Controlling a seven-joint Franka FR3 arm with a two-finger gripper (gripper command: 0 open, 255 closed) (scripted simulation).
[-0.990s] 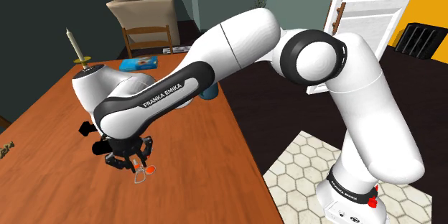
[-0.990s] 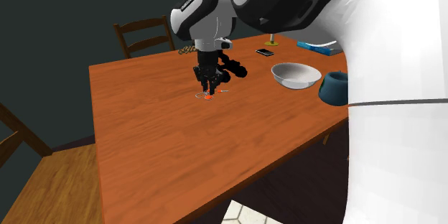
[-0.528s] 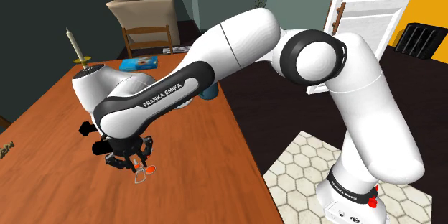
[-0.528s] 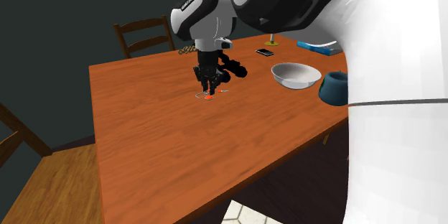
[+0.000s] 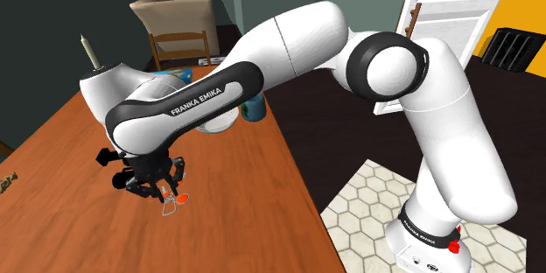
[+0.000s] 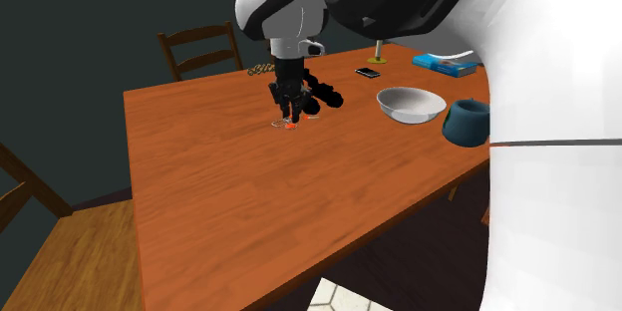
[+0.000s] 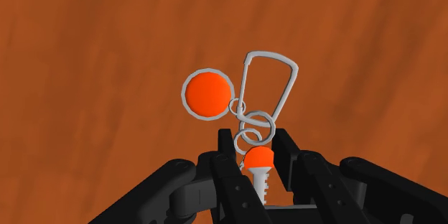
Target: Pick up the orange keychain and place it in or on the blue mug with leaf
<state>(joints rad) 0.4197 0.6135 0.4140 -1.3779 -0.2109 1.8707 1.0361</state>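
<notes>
We have the gripper clenched on the orange keychain: its two black fingers clasp the small orange-capped key at one end. The rest of the chain, orange disc off to one side, lies straight out beyond the fingertips, so its long axis runs along the gripper's own line. It hangs low over the wooden surface; we cannot tell whether its far end is quite clear of the wood. The coming move turns, as we judge it, on where the blue mug lies from here. In the second exterior view it stands well apart toward the right, near the surface's edge, with the white bowl roughly between it and the gripper. We would want height first, then a carry past the bowl, since the dangling end must clear the mug's rim
</notes>
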